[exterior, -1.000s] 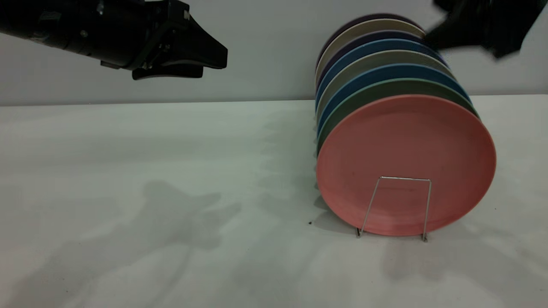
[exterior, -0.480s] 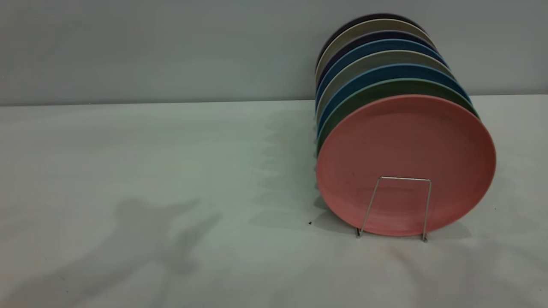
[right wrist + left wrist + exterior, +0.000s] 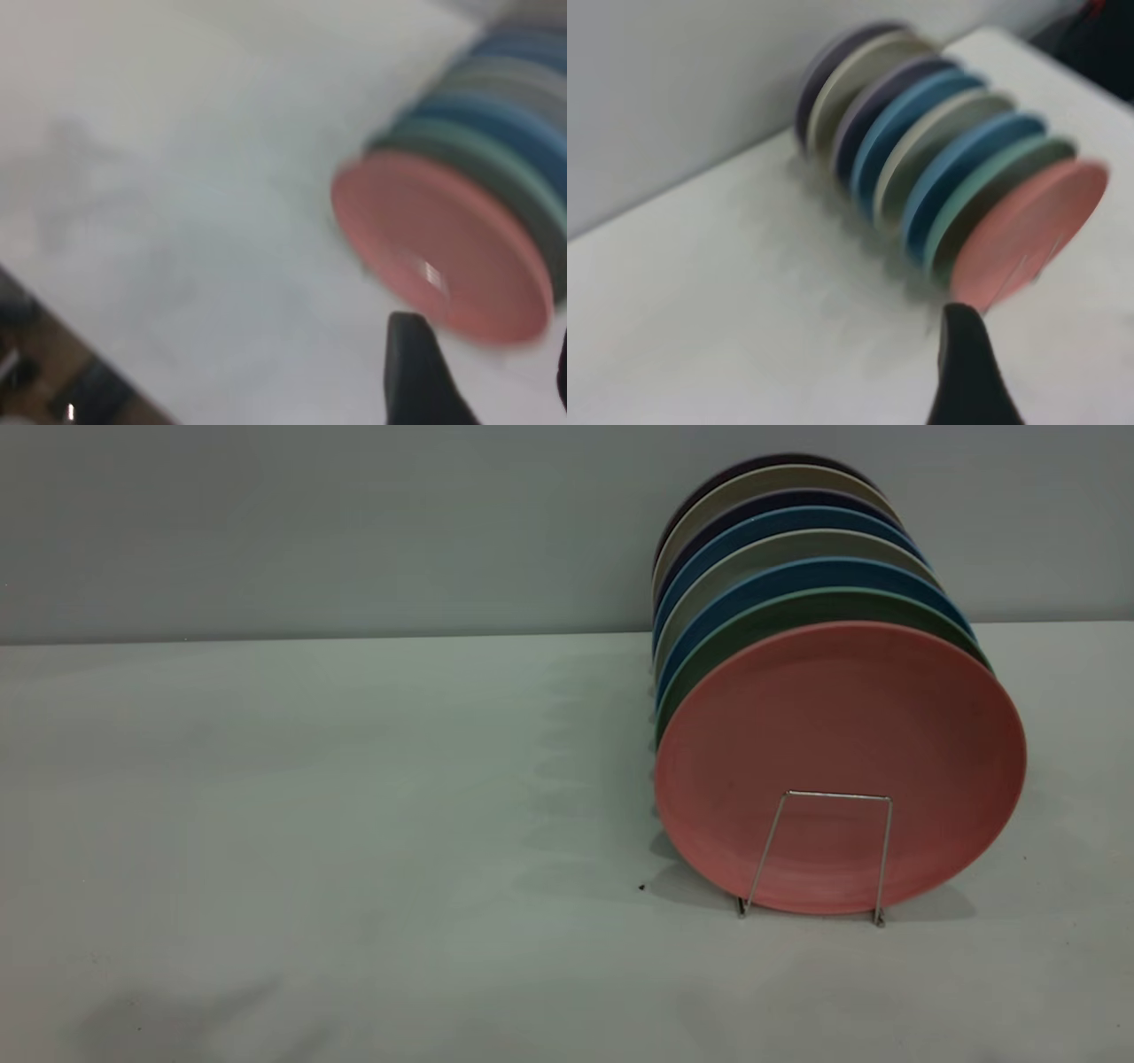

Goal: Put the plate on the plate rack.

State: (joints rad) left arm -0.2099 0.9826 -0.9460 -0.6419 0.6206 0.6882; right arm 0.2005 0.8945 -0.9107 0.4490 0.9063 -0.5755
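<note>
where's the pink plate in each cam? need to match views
Exterior view: the pink plate stands upright at the front of the row, right of centre, behind the plate rack front loop.
Left wrist view: pink plate at the near end of the row, at the right.
Right wrist view: pink plate right of centre, facing the camera.
Shared landmark: the green plate directly behind it.

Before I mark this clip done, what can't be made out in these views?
- Plate rack: exterior view shows only its front loop; the pink plate and the plates behind hide the rest.
- Left tool: left wrist view shows one blurred finger, the rest cut off by the edge.
- Right tool: likewise in the right wrist view.
- Both arms: outside the exterior view.
</note>
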